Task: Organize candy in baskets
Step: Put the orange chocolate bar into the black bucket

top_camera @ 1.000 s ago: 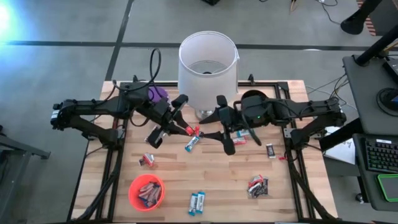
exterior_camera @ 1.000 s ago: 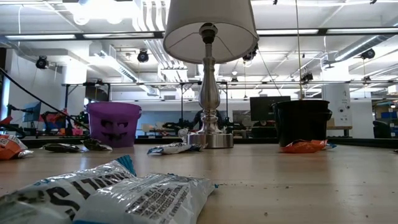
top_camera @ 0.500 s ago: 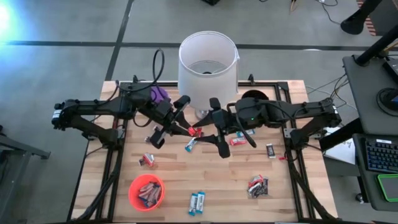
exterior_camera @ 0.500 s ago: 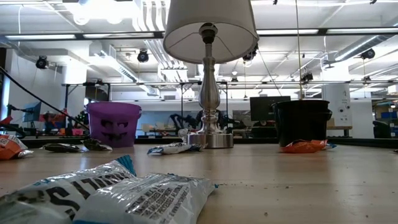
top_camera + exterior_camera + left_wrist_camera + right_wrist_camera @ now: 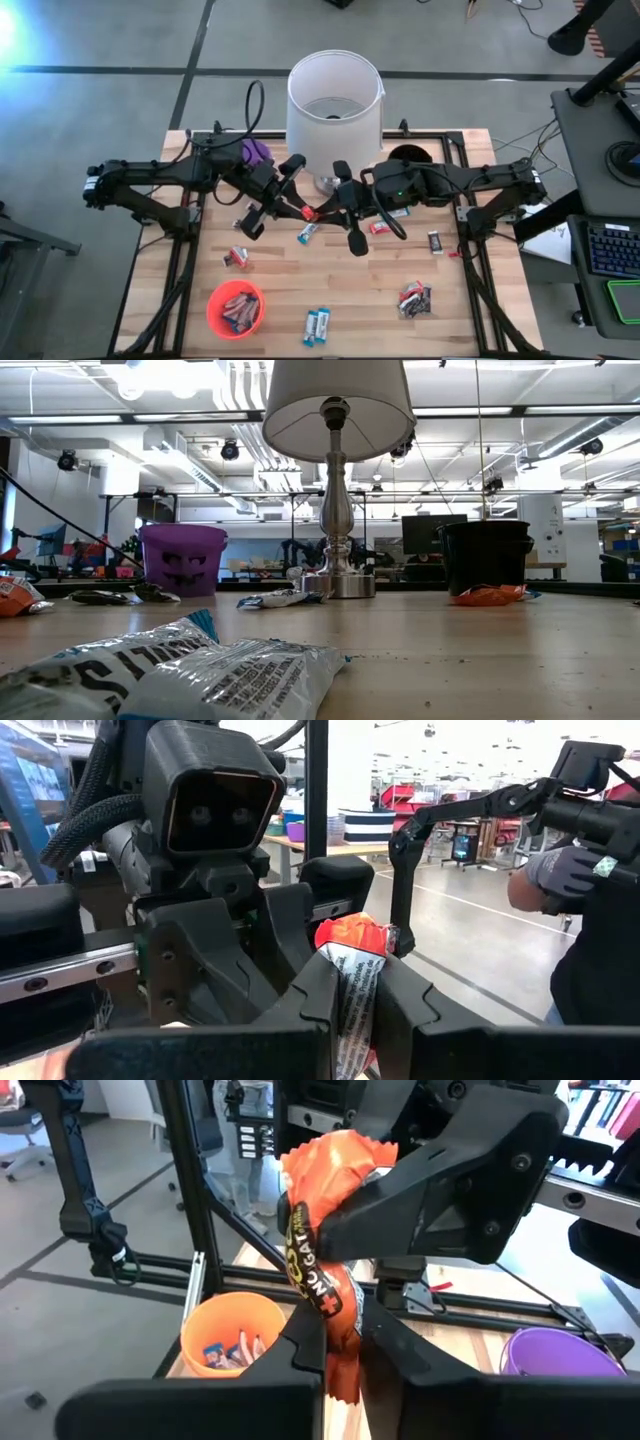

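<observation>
A red candy bar (image 5: 312, 212) is gripped above the tabletop (image 5: 390, 290) by the closed fingers of both the left gripper (image 5: 303, 210) and the right gripper (image 5: 322, 213), just before the lamp (image 5: 334, 100).

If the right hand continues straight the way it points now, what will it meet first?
Likely the left hand: it faces the right hand nose to nose, both shut on the same red candy. Depth is hard to judge.

two matte-black jointed arms — looped black cables, angular black-fingered hands, ribbed hose at the wrist
</observation>
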